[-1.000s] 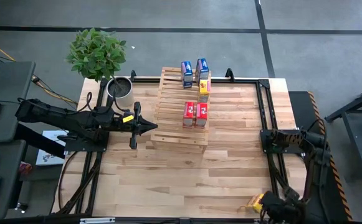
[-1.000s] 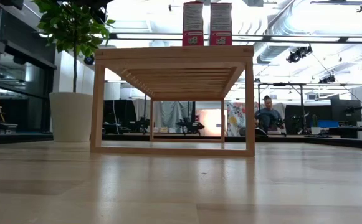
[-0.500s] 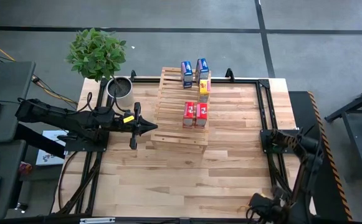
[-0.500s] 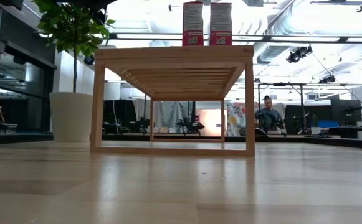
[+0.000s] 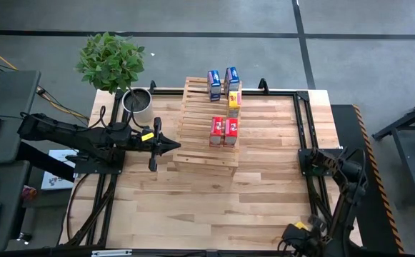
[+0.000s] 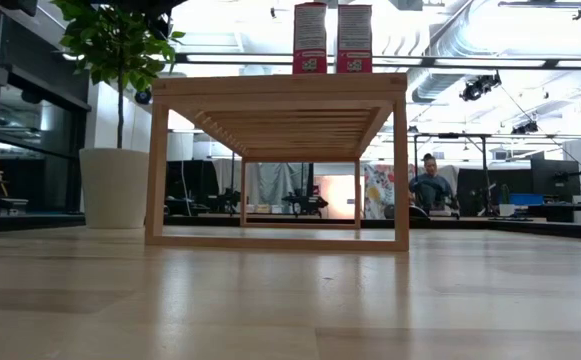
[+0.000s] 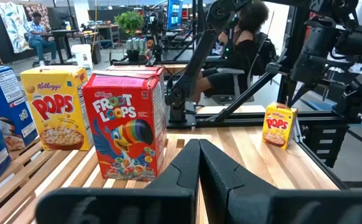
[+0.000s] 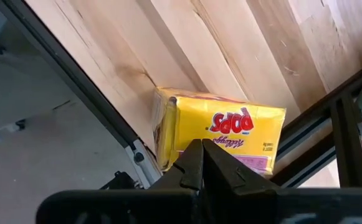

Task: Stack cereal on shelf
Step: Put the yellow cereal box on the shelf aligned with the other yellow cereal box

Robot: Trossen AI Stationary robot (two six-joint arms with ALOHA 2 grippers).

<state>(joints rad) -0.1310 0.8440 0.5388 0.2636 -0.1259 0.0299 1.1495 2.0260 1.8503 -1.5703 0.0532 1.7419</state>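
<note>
The pale slatted shelf stands at the table's far middle. It carries two blue boxes, one yellow box and two red boxes. The red boxes also show on the shelf's top in the low view. A second yellow cereal box stands on the table at the near right corner and also shows in the left wrist view. My right gripper is shut just above this box. My left gripper is shut beside the shelf's left edge, facing the red box. My right gripper points slanting down at the yellow box's printed front with shut fingers. The fingertips cover the spot, so I cannot tell whether they touch it. My left gripper touches nothing.
A potted plant stands at the table's far left corner. Black frame rails run along the table's edges, and one runs close beside the yellow box. People sit in the room beyond the table.
My right arm has swung a little toward the table's left along the near edge, and its gripper has come over the yellow box. The box stays in place.
</note>
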